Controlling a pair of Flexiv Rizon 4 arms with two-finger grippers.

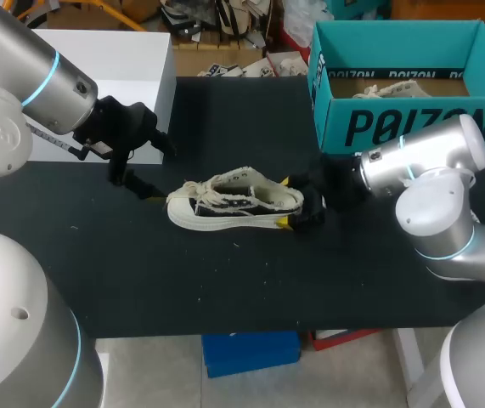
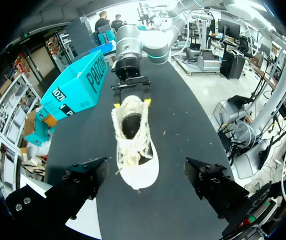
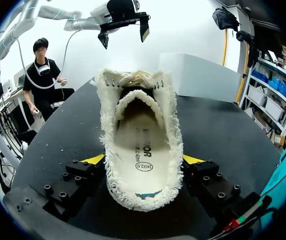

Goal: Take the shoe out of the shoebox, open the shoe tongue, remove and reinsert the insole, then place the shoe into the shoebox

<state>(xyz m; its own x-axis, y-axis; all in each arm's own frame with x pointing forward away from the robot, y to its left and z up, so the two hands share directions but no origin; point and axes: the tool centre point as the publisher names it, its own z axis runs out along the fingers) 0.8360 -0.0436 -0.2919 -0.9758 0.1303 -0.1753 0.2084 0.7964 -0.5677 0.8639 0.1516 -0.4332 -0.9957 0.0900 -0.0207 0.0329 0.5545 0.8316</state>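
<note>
The shoe (image 1: 235, 202) lies upright on its sole in the middle of the black table (image 1: 225, 280), out of the teal shoebox (image 1: 412, 123). Its toe points toward the left arm and its heel toward the right arm.

The right gripper (image 3: 143, 160) sits low at the heel. Its 2 yellow fingertips (image 3: 193, 159) flank the frayed collar from both sides and appear to press against it, though the fringe makes the contact hard to confirm. In the right wrist view the insole (image 3: 141, 145) lies flat inside the shoe, and the mouth of the shoe gapes wide.

The left gripper (image 1: 150, 163) hangs just beyond the toe. Its fingers (image 2: 85, 182) are spread far apart and hold nothing.

The shoebox stands open at the far right of the table, well apart from the shoe, with a 2nd shoe (image 1: 395, 87) inside. A white box (image 1: 115, 59) stands at the far left.
</note>
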